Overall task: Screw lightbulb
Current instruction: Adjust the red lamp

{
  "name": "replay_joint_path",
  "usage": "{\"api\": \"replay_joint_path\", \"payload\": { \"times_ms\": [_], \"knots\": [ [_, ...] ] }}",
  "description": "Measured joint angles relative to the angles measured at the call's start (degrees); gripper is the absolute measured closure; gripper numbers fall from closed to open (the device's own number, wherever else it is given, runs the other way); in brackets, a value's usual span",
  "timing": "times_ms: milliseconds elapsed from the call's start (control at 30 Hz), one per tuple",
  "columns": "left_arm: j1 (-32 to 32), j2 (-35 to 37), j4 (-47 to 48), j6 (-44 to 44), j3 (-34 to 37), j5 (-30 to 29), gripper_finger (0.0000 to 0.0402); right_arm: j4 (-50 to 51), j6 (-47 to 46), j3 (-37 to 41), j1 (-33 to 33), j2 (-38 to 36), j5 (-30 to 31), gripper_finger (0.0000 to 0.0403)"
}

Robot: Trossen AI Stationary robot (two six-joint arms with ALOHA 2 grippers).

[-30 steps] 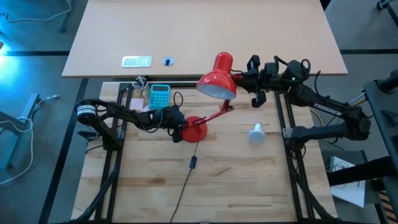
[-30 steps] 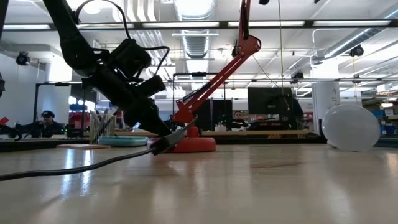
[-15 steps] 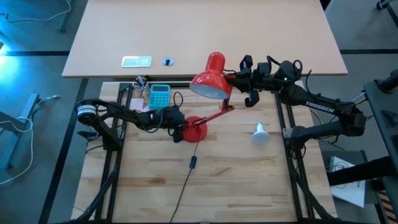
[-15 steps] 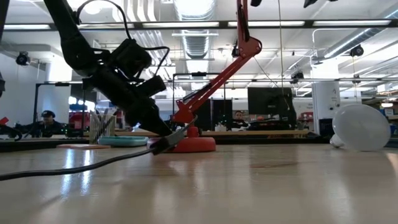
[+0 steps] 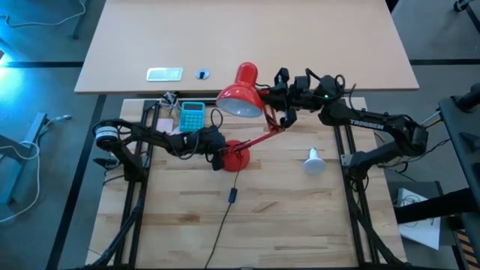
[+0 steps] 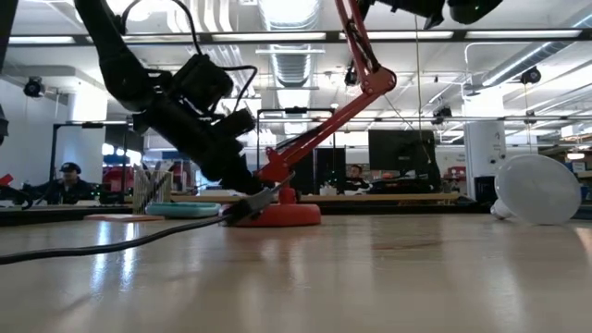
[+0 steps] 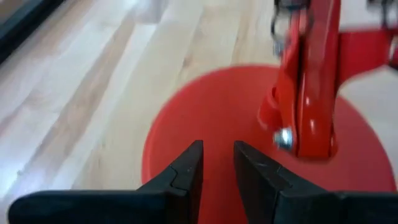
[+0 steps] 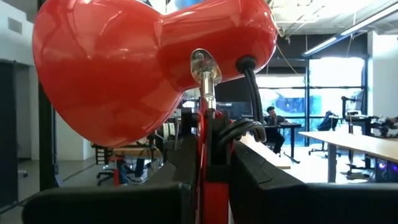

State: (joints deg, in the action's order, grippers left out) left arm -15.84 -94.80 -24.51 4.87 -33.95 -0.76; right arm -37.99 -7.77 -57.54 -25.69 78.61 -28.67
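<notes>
A red desk lamp stands on its round base (image 5: 237, 156) left of the table's middle. Its jointed arm rises toward the far right, and the cone shade (image 5: 238, 97) hangs over the far edge. My left gripper (image 5: 217, 157) is at the base's left rim, fingers nearly together. My right gripper (image 5: 274, 99) reaches in from the right and is shut on the lamp's upper arm, just behind the shade (image 8: 155, 68). The white lightbulb (image 5: 312, 159) lies on its side on the table to the right of the lamp, no gripper touching it; it also shows in the low view (image 6: 532, 190). My left gripper presses its nearly shut fingers (image 7: 186, 174) onto the top of the lamp base near its left rim (image 7: 186, 118). They come slanting down from the table's left. The base sits flat on the table. My right gripper pinches the lamp's upper arm (image 8: 208, 140) between its two fingers, just below the hinge bolt (image 8: 204, 62) at the shade. The fingers come level from the table's right and lie across the arm. The shade hangs high above the table.
A teal calculator (image 5: 192, 116) lies at the far left by the frame rail. The lamp's cord with its inline switch (image 5: 233, 196) runs toward the near edge. A second tabletop (image 5: 247, 37) lies beyond the far edge. Bare wood stretches across the near half.
My right gripper has gone toward the table's left, still holding the lamp's upper arm. The shade has swung left with it, and the jointed arm has bent over. The base has stayed in place under my left gripper.
</notes>
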Motion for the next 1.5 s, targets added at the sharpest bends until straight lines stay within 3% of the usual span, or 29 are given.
{"api": "replay_joint_path", "payload": {
  "times_ms": [300,467,867,1033,1267,1500],
  "knots": [
    [-0.41,0.15,-2.83,-1.54,-3.84,-0.37,0.0322,0.18,-0.92,0.12,-0.07,3.68,0.09,0.0317],
    [-1.0,0.13,-2.74,-1.82,-4.07,-0.49,0.0322,7.05,0.79,0.92,0.04,2.66,-0.14,0.0279],
    [-1.46,-1.8,-3.47,-2.16,-1.42,-1.86,0.0322,13.82,7.35,0.68,0.83,-6.79,-0.39,0.0195],
    [-1.42,-1.57,-3.84,-0.35,-1.6,-1.67,0.0322,21.05,11.29,0.63,0.64,-10.74,-0.13,0.0173],
    [-1.42,-1.84,-4.41,0.28,-1.6,-1.65,0.0322,23.23,8.98,0.82,-0.35,-12.47,2.31,0.0169],
    [-1.42,-4.27,-4.72,0.06,-1.58,-1.65,0.0322,8.6,1.9,0.81,1.56,-6.85,13.57,0.0209]
  ]
}}
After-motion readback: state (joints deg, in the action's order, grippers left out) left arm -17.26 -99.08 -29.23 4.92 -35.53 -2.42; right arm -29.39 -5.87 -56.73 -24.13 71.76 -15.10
